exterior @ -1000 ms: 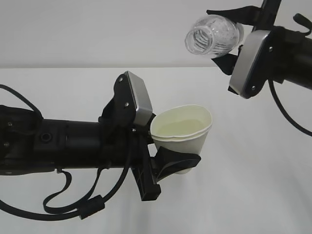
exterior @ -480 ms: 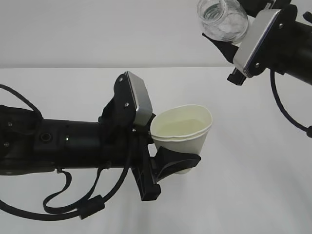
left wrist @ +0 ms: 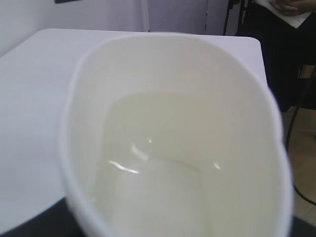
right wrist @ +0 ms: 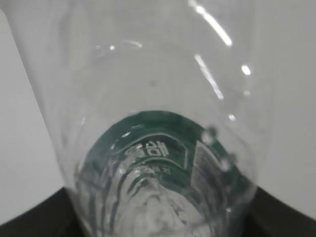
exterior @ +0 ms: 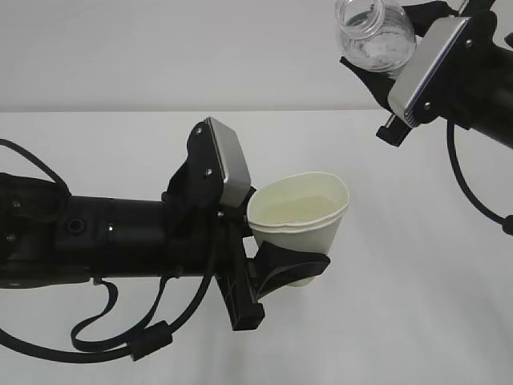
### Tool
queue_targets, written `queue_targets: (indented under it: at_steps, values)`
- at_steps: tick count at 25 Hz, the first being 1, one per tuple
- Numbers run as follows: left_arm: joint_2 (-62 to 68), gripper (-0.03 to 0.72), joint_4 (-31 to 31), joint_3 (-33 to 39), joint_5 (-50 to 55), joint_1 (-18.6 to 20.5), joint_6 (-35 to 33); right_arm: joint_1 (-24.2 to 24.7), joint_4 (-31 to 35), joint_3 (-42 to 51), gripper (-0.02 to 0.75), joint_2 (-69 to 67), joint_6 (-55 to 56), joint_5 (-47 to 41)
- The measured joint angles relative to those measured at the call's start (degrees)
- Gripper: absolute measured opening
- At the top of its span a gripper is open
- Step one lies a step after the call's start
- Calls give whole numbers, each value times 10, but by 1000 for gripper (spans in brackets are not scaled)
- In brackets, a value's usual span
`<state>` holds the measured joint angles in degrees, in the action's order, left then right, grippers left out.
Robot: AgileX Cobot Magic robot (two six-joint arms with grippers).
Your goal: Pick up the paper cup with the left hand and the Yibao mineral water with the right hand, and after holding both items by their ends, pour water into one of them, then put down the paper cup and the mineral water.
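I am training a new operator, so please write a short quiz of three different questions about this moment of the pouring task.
1. True or false: the paper cup stands on the table.
2. Which gripper holds the Yibao mineral water? A) left gripper B) right gripper C) neither
3. Fill in: the cup's rim is squeezed into an ____ shape.

Key:
1. False. The left gripper holds it in the air, and it has water inside.
2. B. The right gripper holds the bottle high, above and to the right of the cup.
3. Oval.
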<state>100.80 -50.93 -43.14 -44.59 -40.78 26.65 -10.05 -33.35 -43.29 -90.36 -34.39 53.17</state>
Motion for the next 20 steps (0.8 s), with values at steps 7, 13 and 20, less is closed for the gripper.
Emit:
queue_targets:
  at_steps: [7,13,20]
  values:
    - [0,375,0,0,1,0,0,0,26,2,445,0,25,1]
    - [0,375,0,0,1,0,0,0,49,2,445,0,57,1]
    - [0,375,1,0,1,0,0,0,75,2,445,0,76,1]
